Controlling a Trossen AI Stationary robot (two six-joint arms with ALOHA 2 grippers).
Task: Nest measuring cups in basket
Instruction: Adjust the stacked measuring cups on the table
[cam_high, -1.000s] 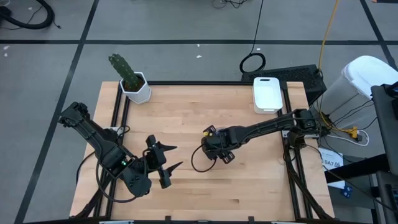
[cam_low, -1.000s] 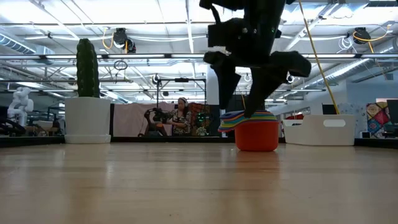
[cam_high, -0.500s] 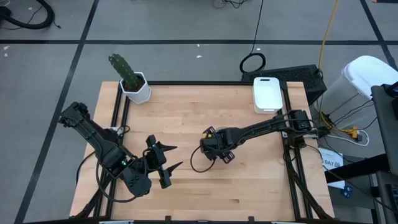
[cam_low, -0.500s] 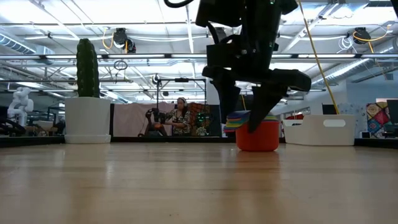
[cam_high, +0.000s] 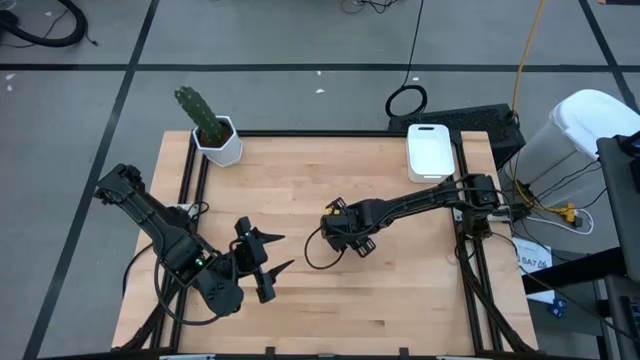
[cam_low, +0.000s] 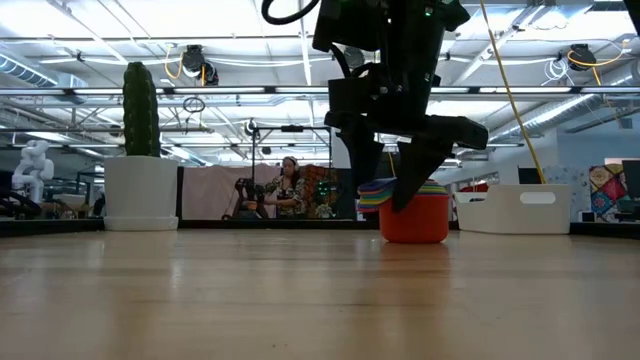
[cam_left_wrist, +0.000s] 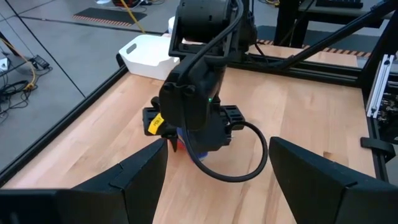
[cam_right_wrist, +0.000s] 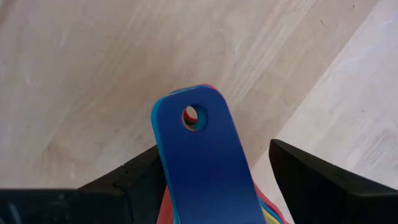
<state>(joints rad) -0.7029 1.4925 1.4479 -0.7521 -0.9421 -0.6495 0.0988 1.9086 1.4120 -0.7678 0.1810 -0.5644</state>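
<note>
The measuring cups stand nested in one stack (cam_low: 413, 218) on the table's middle, red cup lowest, with their coloured handles (cam_low: 376, 192) fanned out to one side. In the right wrist view the dark blue handle (cam_right_wrist: 202, 162) lies on top. My right gripper (cam_low: 390, 185) points steeply down, open, with one finger on each side of the handles. In the high view my right gripper (cam_high: 340, 238) hides the stack. The white basket (cam_high: 431, 152) sits at the far right. My left gripper (cam_high: 275, 252) waits open near the front left.
A white hexagonal pot with a green cactus (cam_high: 217, 140) stands at the table's far left corner. Bare wood lies between the stack and the basket (cam_low: 520, 210). Beyond the far edge is a room with a person (cam_low: 292, 185) at a distance.
My right gripper has sunk a little and shifted slightly toward the table's left, so its open fingers now reach lower around the cups' handles. The stack has stayed where it was.
</note>
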